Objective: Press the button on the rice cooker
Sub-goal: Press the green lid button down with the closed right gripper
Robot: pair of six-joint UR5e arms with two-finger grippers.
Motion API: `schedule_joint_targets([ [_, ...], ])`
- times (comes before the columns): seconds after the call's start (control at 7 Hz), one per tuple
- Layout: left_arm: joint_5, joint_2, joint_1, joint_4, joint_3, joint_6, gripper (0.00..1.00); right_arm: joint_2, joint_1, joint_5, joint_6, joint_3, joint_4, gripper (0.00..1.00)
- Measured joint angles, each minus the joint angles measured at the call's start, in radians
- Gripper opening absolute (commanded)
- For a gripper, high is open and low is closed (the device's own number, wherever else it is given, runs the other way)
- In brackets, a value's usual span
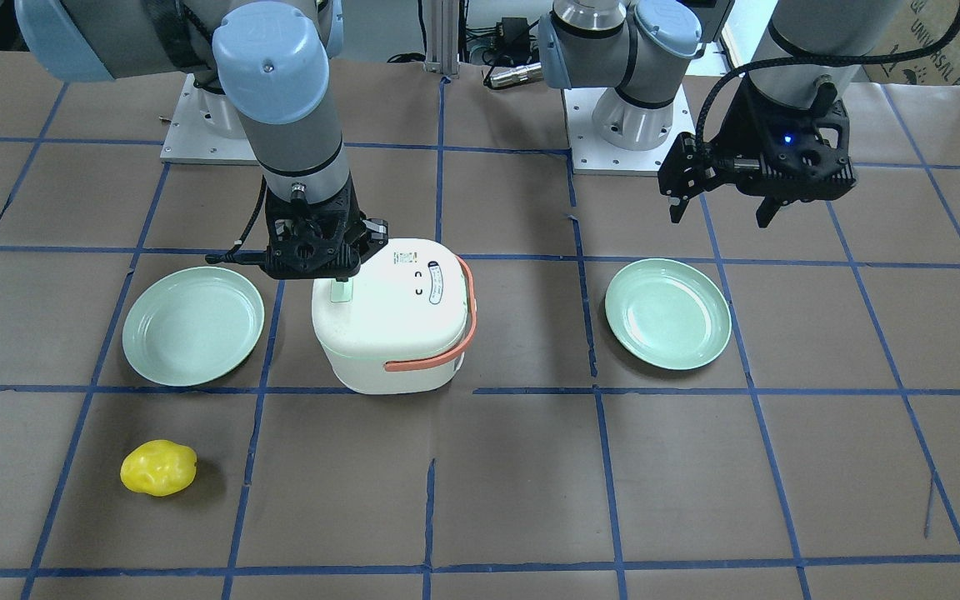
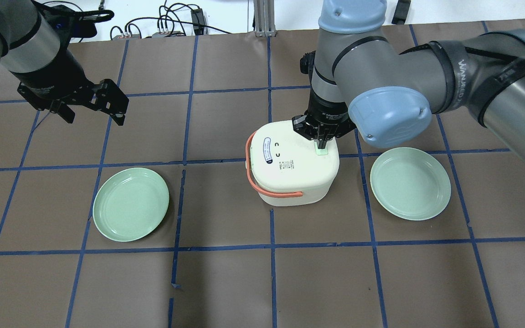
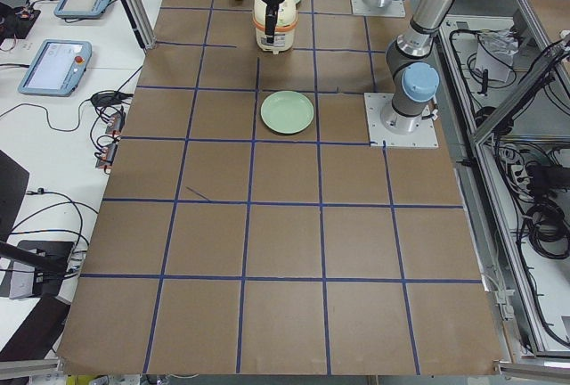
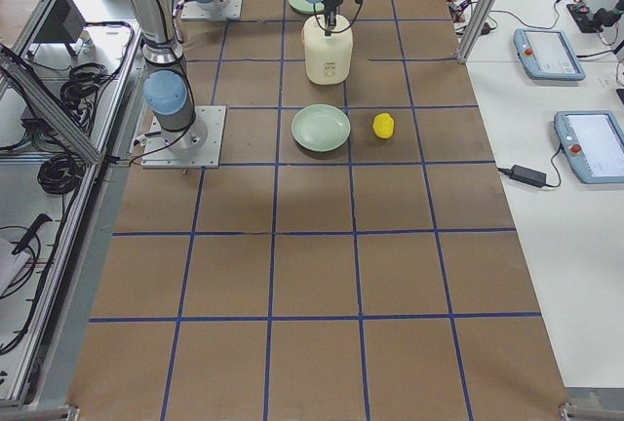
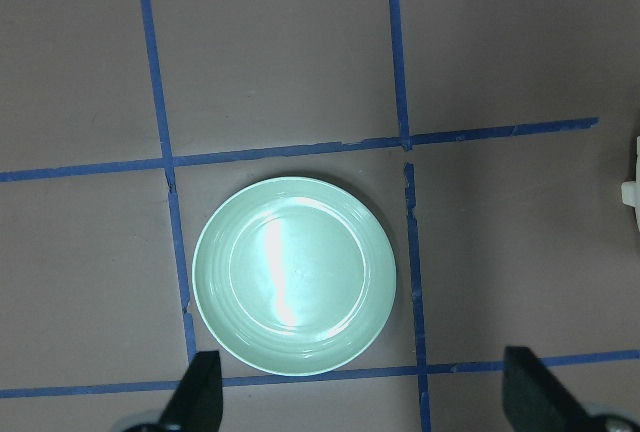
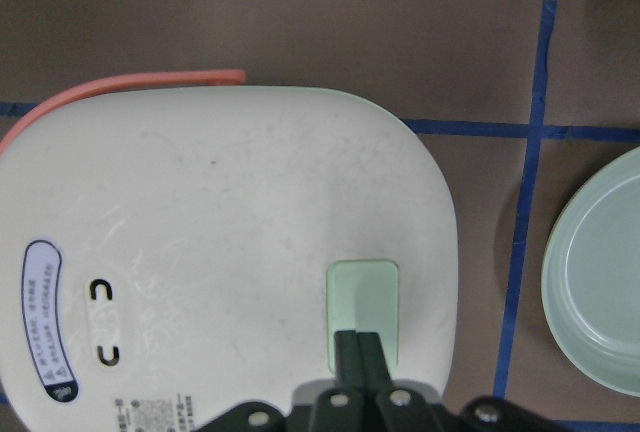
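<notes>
The right gripper (image 6: 357, 336) is clenched, fingers pressed together, with its tips just above the pale green button (image 6: 362, 287) at the lower right of the lid in the wrist view. Overhead, the rice cooker (image 2: 290, 175) sits at centre frame, a green plate (image 2: 130, 203) left of it and a second plate (image 2: 410, 183) right of it. The left gripper (image 2: 93, 111) hovers at upper left, released and empty.

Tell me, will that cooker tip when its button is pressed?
Probably not: the cooker looks squat and broad-based, and the right tool meets the button from straight above. It might slide slightly on the paper.
</notes>
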Motion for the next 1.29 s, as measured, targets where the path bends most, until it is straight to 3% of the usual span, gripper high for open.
schedule_joint_targets([
  [1.29,0.0,0.0,0.0,0.0,0.0,0.0,1.0,0.027,-0.009,0.006,0.019,0.007,-0.034,0.11],
])
